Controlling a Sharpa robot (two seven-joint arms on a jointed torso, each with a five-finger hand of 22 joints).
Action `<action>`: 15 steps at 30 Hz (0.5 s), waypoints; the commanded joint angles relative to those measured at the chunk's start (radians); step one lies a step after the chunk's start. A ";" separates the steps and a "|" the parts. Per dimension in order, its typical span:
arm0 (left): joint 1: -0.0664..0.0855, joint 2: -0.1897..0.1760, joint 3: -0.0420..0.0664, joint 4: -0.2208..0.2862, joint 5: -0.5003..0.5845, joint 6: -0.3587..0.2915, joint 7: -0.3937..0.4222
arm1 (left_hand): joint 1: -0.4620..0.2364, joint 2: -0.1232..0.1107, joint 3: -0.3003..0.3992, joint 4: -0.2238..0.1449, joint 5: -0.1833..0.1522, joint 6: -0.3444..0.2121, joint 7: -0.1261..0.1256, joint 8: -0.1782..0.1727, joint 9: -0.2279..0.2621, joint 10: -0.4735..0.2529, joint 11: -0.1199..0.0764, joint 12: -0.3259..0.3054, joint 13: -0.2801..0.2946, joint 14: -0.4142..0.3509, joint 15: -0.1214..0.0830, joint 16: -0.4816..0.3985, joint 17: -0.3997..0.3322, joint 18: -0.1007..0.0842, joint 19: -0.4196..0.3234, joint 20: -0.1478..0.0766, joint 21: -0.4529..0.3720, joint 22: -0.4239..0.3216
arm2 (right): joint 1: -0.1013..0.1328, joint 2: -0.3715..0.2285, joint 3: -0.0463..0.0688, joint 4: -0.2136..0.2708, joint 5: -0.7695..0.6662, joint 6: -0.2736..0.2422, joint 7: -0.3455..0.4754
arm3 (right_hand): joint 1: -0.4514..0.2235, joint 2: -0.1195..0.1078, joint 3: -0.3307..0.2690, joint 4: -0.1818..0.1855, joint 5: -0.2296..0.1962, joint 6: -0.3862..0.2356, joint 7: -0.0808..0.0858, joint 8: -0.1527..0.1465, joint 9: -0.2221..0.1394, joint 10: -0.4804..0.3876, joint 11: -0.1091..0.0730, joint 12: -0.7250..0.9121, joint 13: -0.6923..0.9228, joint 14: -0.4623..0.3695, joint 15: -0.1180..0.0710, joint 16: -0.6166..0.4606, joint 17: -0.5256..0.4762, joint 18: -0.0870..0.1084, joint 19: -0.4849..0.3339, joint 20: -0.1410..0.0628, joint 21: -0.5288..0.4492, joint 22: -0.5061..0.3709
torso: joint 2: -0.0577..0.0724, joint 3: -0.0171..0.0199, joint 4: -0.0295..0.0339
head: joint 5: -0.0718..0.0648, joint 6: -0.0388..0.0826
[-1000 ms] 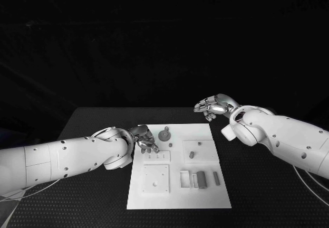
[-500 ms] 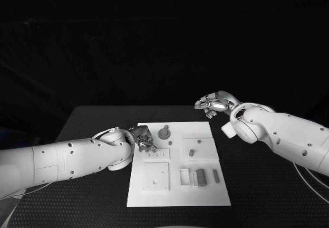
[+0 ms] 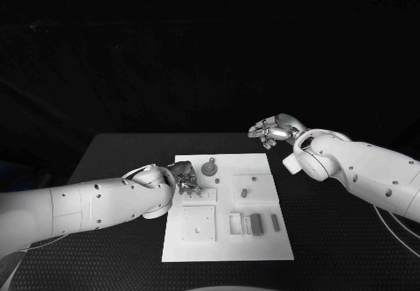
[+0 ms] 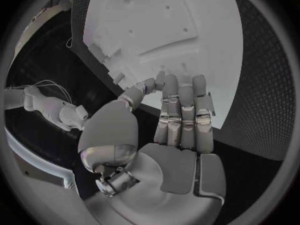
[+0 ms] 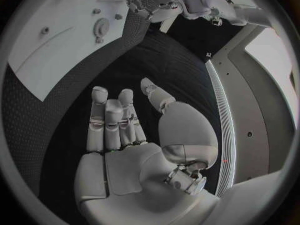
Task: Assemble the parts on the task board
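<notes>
- My left hand (image 3: 184,179) sits low at the board's (image 3: 263,242) left edge, on its far half, fingers pointing in over the white surface.
- Left wrist view: the left hand (image 4: 178,135) has fingers laid side by side, nearly straight, thumb out to one side. It is mostly closed, so I take it as likely holding a part.
- My right hand (image 3: 273,131) hangs off the board's far right corner, raised, well apart from any part. Right wrist view shows that hand (image 5: 119,135) part open, fingers bent, holding nothing.
- Parts as they lie in the head view: a round gear (image 3: 210,168) near the far edge, just beside my left fingertips on their right; a small peg (image 3: 244,193) mid-board; a dark block (image 3: 257,225) and a slim bar (image 3: 275,224) in the near right part, both with long axes running near-to-far.
- Key relation: the gear lies right of my left hand and slightly beyond, far closer to it than to the right hand. The left is the nearer hand for any part in the far half.
- Judgement: a short reach rightward would bring the left fingers onto the gear; the block and bar need a pull back toward me.
- Whether the gear is loose or already seated I cannot tell.
</notes>
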 commanded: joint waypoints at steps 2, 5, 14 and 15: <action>-0.004 0.011 0.001 -0.006 -0.010 -0.013 -0.023 | -0.006 0.013 0.002 0.007 -0.001 0.066 -0.056 0.036 0.097 0.009 -0.003 0.008 0.005 0.009 -0.004 0.008 -0.002 -0.014 0.011 -0.003 0.007 0.025 | 0.000 0.000 0.001 0.001 0.003 0.003 0.009 | 0.008 0.000 -0.005 0.000 -0.004 0.001 0.004 0.002 0.001 0.003 -0.005 -0.002 -0.002 -0.004 -0.004 -0.001 -0.002 0.021 -0.002 -0.001 -0.004 0.010 | 0.000 -0.0001 0.0004 | -0.004 -0.003; -0.006 0.014 0.001 -0.012 -0.011 -0.009 -0.029 | -0.010 0.016 0.001 0.007 -0.002 0.069 -0.058 0.040 0.100 0.011 -0.005 0.014 0.009 0.011 -0.007 0.014 -0.004 -0.014 0.013 -0.005 0.012 0.025 | 0.000 0.001 0.001 0.001 0.003 0.004 0.008 | 0.008 0.000 -0.005 0.001 -0.004 0.001 0.004 0.001 0.001 0.003 -0.005 -0.002 -0.002 -0.004 -0.004 -0.001 -0.002 0.021 -0.002 -0.001 -0.004 0.010 | 0.000 -0.0001 0.0002 | -0.005 -0.004; -0.009 0.022 0.001 -0.027 -0.011 0.031 -0.033 | -0.032 0.039 -0.004 0.007 -0.006 0.076 -0.064 0.052 0.110 0.014 -0.011 0.031 0.023 0.017 -0.013 0.033 -0.011 -0.014 0.018 -0.011 0.029 0.025 | 0.000 0.002 0.001 0.001 0.005 0.006 0.007 | 0.008 0.000 -0.006 0.001 -0.004 0.001 0.004 0.001 0.001 0.003 -0.005 -0.002 -0.003 -0.004 -0.004 -0.001 -0.002 0.021 -0.002 0.000 -0.004 0.010 | 0.000 0.0003 0.0000 | -0.005 -0.009; -0.009 0.022 0.001 -0.028 -0.011 0.035 -0.035 | -0.035 0.042 -0.004 0.007 -0.007 0.076 -0.064 0.053 0.111 0.015 -0.011 0.033 0.024 0.018 -0.014 0.034 -0.012 -0.014 0.018 -0.011 0.030 0.024 | 0.000 0.002 0.001 0.001 0.005 0.006 0.007 | 0.008 0.000 -0.006 0.001 -0.004 0.001 0.004 0.001 0.001 0.003 -0.005 -0.002 -0.003 -0.004 -0.004 -0.002 -0.002 0.021 -0.002 0.000 -0.004 0.010 | 0.000 0.0007 -0.0003 | -0.004 -0.010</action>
